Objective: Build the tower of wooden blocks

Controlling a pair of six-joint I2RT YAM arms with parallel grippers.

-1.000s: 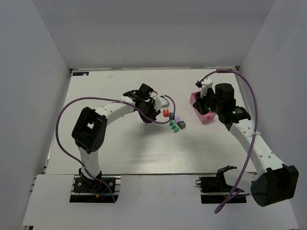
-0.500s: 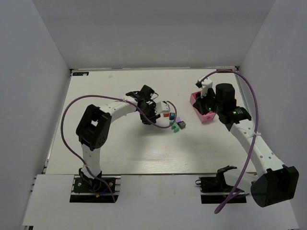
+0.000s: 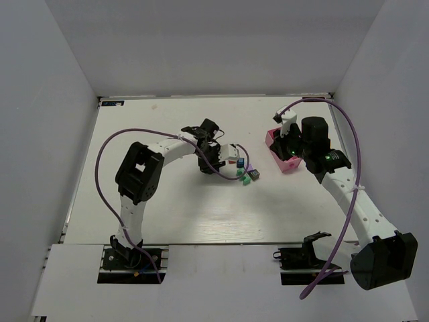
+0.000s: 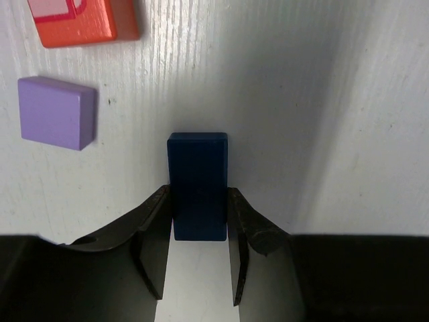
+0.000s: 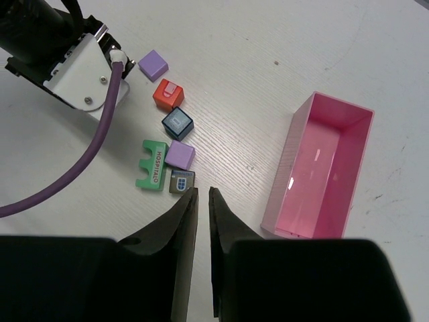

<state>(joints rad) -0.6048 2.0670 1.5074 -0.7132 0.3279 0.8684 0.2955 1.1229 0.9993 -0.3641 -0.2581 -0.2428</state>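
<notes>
My left gripper (image 4: 198, 201) is shut on a dark blue block (image 4: 197, 181), low over the table. Beside it lie a purple block (image 4: 57, 112) and a red-orange block (image 4: 84, 20). In the top view the left gripper (image 3: 221, 161) sits just left of the block cluster (image 3: 245, 173). The right wrist view shows the cluster: purple (image 5: 153, 65), red-orange (image 5: 168, 93), a dark blue picture block (image 5: 177, 123), a second purple (image 5: 180, 155), a green arch block (image 5: 153, 164) and a dark grey block (image 5: 181, 181). My right gripper (image 5: 201, 194) is shut and empty, high above them.
An empty pink tray (image 5: 295, 147) stands right of the cluster; in the top view the pink tray (image 3: 273, 139) is partly under my right gripper (image 3: 288, 149). The left arm's purple cable (image 5: 67, 181) loops left of the blocks.
My left gripper has moved right and a little nearer, up to the block cluster, with the dark blue block. The right arm has not moved.
</notes>
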